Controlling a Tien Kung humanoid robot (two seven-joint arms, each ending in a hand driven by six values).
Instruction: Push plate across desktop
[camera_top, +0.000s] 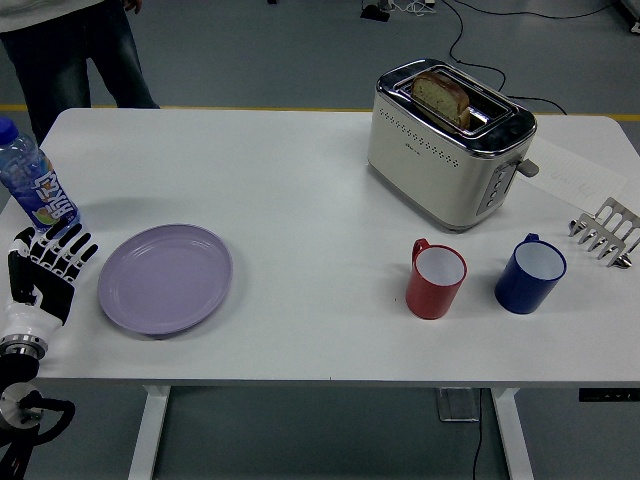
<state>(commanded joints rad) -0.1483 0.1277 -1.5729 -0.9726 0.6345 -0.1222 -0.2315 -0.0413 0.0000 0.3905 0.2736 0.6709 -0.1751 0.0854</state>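
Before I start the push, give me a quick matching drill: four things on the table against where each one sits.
Things:
1. round lilac plate
2. clear plastic water bottle with blue cap
3. cream and chrome toaster
4. dark blue mug

Places:
A. far right part of the table, bread slice in its slot
B. near left, just right of the left hand
C. far left edge, beyond the hand
D. right of the red mug

Pairs: 1-B, 2-C, 3-A, 4-D
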